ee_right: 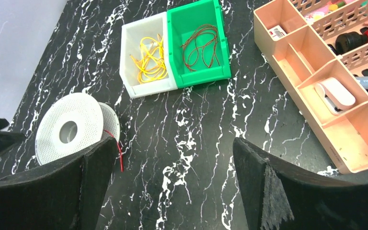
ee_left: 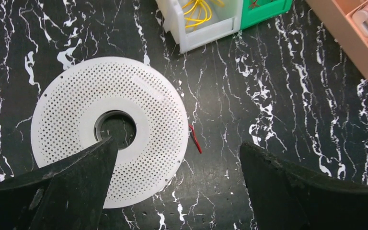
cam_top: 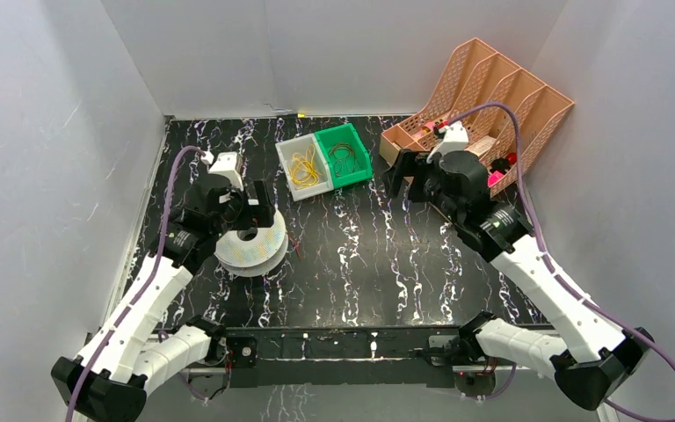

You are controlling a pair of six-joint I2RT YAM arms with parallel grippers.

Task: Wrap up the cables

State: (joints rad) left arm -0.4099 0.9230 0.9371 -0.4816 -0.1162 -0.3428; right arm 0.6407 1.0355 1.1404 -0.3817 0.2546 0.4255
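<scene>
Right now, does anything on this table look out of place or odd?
Only one thing: a short red wire lies on the table against the rim of the white spool, outside either bin; whether it is attached to the spool I cannot tell. The yellow cables sit inside their white bin.

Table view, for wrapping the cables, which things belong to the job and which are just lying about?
For the job:
yellow cables, in the white bin
brown wires in the green bin
white spool

Lying about:
peach organizer with its bits
short red wire by the spool
</scene>
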